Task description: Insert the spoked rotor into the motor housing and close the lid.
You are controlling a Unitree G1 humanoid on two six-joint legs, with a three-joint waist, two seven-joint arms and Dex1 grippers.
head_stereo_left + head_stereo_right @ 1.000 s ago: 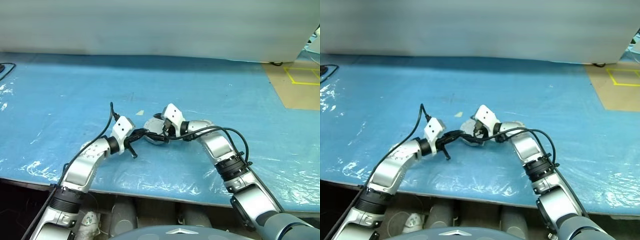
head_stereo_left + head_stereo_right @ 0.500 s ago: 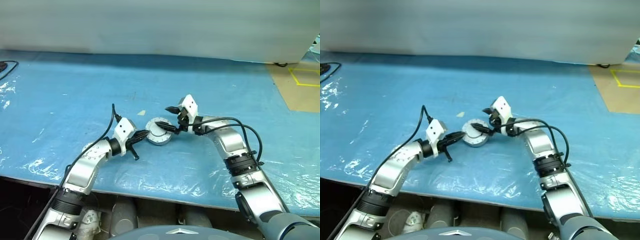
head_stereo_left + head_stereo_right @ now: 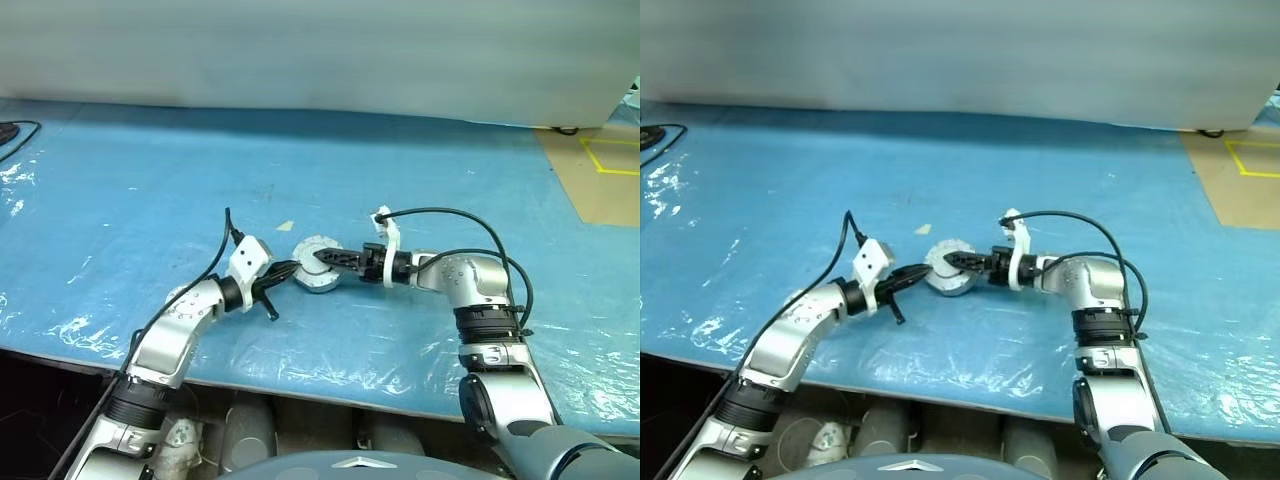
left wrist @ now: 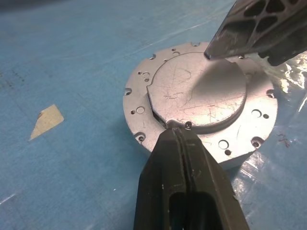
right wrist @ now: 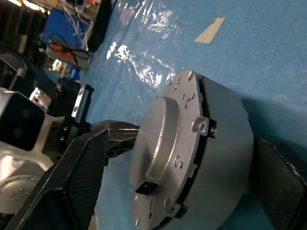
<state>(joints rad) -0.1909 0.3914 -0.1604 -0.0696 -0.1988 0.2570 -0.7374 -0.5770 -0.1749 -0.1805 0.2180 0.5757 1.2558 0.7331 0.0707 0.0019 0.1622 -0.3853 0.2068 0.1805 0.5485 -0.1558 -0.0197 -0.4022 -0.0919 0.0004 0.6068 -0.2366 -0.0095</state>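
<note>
Here, L gripper (image 4: 178, 139) clamped shut, tips touching near edge of lid (image 4: 201, 91), which sits closed atop motor housing (image 5: 225, 143) on blue table sheet (image 3: 150, 180). R gripper (image 3: 325, 257) spread wide, fingers either side of housing, holding nothing.

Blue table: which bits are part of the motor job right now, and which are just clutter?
Job in hand:
- closed motor assembly, lid already on top
- left gripper, shut, tips at the assembly's edge
- right gripper, open, fingers either side of the assembly

Lying about:
- scrap of tan tape on the blue table cover
- yellow floor marking
</note>
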